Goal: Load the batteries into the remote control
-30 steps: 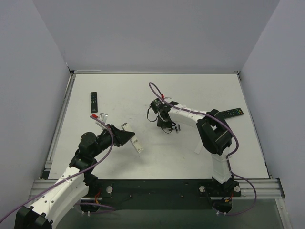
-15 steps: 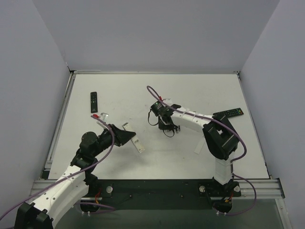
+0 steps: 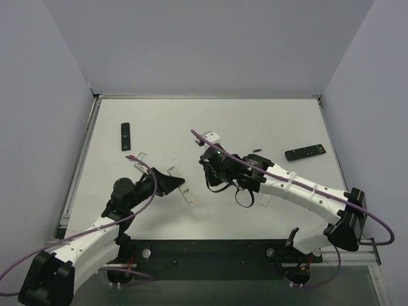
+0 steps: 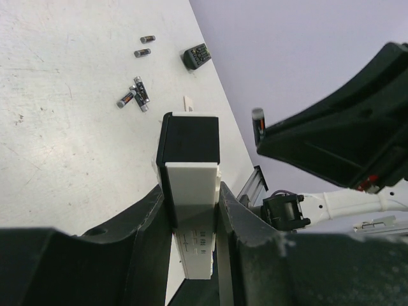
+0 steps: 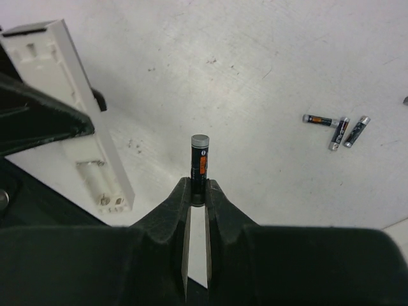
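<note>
Left gripper (image 4: 192, 210) is clamped on the white remote (image 5: 76, 108), with the open battery bay (image 5: 105, 191) facing the other arm. Right gripper (image 5: 198, 191) is pinching one battery (image 5: 199, 159) by its lower end, and it's hovering near the remote. I'd line the battery's length up with a slot, check polarity, then ease it in at a slant, slowly. Spare batteries (image 5: 336, 127) lie on the table (image 5: 255, 51), well off to the right.
</note>
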Motion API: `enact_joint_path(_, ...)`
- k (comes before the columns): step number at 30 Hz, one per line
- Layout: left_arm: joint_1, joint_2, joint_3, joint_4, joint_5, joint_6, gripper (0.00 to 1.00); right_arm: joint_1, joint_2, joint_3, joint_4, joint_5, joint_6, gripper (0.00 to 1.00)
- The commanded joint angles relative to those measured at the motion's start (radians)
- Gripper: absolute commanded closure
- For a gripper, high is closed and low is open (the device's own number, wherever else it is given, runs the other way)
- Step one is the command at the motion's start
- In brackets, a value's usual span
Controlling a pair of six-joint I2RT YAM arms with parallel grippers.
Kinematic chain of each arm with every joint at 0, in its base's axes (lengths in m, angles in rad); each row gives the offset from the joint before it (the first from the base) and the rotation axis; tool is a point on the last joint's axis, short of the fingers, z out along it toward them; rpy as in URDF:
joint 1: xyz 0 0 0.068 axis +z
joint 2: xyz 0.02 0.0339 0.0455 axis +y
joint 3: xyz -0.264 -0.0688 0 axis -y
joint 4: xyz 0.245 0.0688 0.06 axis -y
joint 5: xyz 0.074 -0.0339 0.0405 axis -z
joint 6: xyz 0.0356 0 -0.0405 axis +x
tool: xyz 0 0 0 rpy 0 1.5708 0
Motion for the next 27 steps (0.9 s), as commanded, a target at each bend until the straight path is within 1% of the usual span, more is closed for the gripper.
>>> enact_joint_path(1,-0.001,0.024,0.012,0.147,0.026,-0.043,1.0,0.053,-0.032,0.045,-0.139,-0.07,-0.038,1.0)
enact_joint_path(6,-0.001,0.035,0.021,0.106,0.01,-0.057,1.0,0.096,0.006,0.126,-0.22,-0.167,-0.005,1.0)
enact_joint_path(9,-0.001,0.033,0.029,0.067,0.004,-0.058,1.0,0.111,0.042,0.151,-0.245,-0.174,0.0,1.0)
enact_joint_path(10,-0.001,0.033,0.027,0.058,0.003,-0.058,1.0,0.114,0.051,0.167,-0.251,-0.208,0.006,1.0)
enact_joint_path(14,-0.001,0.021,0.0,0.038,-0.017,-0.098,1.0,0.125,0.112,0.212,-0.275,-0.26,0.023,1.0)
enact_joint_path(20,-0.003,0.004,-0.008,0.012,-0.022,-0.126,1.0,0.127,0.177,0.244,-0.303,-0.294,0.038,1.0)
enact_joint_path(27,-0.003,-0.01,-0.008,-0.019,-0.027,-0.158,1.0,0.127,0.214,0.261,-0.312,-0.306,0.04,1.0)
